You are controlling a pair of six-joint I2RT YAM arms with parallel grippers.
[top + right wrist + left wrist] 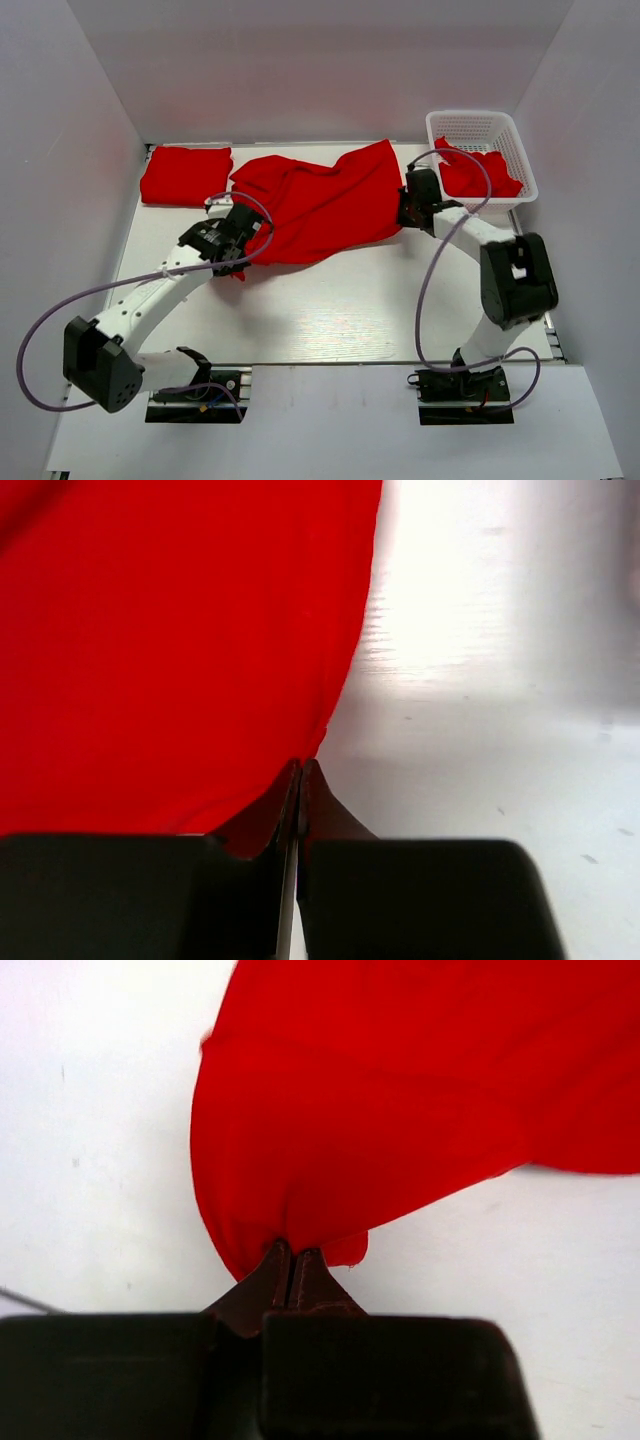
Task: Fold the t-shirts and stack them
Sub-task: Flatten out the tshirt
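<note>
A crumpled red t-shirt (320,205) lies spread across the middle of the white table (340,310). My left gripper (241,264) is shut on that shirt's near-left corner; the left wrist view has the cloth (400,1090) bunching down into the closed tips (293,1252). At the shirt's right edge my right gripper (404,214) is shut on the hem, and the right wrist view shows the red cloth (170,640) running into the closed tips (302,765). A second t-shirt (185,175) lies folded at the back left. A third t-shirt (482,175) is bunched in the basket.
The white lattice basket (478,120) stands at the back right corner, close to the right arm's elbow (515,280). White walls enclose the table on three sides. Purple cables loop from both arms over the table's near part.
</note>
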